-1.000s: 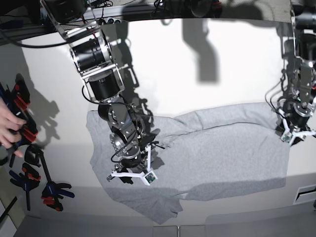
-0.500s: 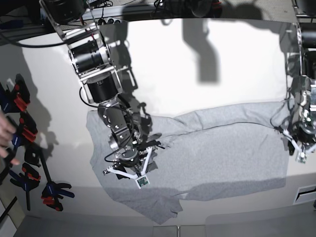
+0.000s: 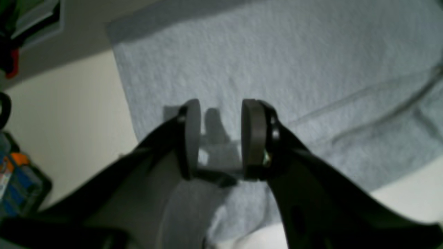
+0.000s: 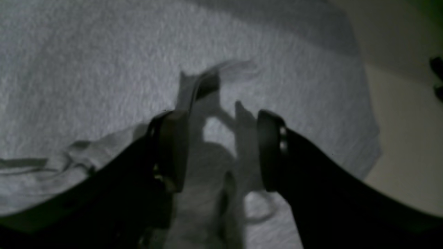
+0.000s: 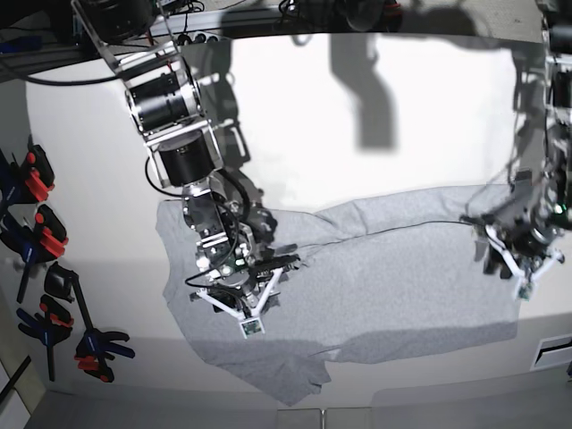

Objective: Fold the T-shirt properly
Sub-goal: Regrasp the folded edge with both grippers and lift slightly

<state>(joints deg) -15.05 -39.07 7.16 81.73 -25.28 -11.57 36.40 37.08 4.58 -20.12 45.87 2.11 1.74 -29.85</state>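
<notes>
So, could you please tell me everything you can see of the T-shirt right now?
The T-shirt is light heather-grey, soft knit cotton by its look, spread mostly flat on the white table with its plain side up. It is partly folded, with a diagonal fold edge across it, wrinkles, and a loose flap hanging toward the front edge. Both grippers, the right gripper and left gripper, are over it with jaws apart, holding nothing.

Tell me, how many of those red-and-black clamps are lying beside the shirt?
4 spring clamps I can make out, all along the table's left edge: one, next, then, and nearest. Overlapping handles could hide more.
</notes>
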